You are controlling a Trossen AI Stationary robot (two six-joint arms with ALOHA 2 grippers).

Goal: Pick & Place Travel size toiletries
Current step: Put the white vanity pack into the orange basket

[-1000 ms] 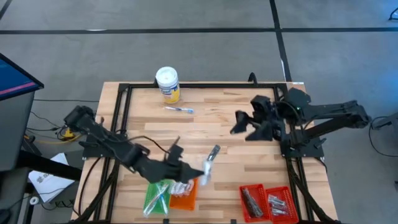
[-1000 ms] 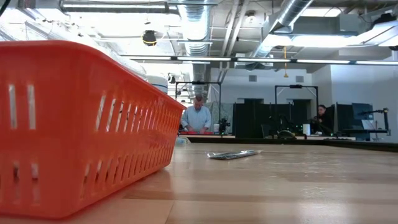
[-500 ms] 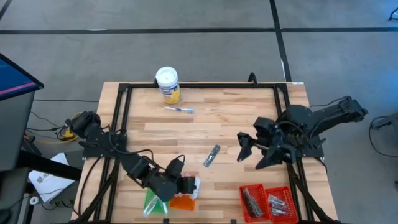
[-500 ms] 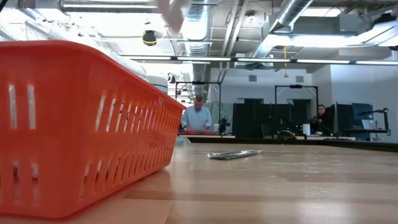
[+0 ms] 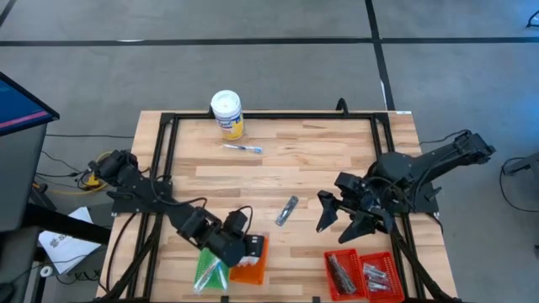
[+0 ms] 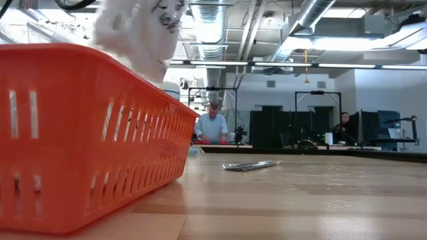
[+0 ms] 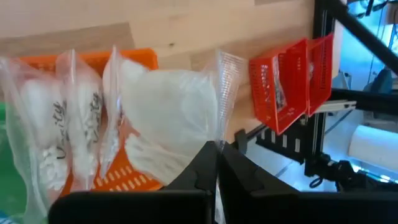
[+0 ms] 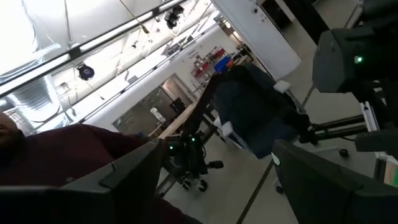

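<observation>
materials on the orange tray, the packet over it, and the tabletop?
Orange tray: looks like molded plastic, slotted walls with a slight sheen. Packet in the left claw: clear crinkly film around something white, likely plastic wrap. Tabletop: pale wood planks with visible seams.

White packet (image 7: 165, 102), orange tray (image 6: 80, 127)

Bright overhead light, blurred foreground.

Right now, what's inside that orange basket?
White packets lie in the orange basket; the left end effector holds another above it. The basket's floor beneath them is partly covered.
</observation>
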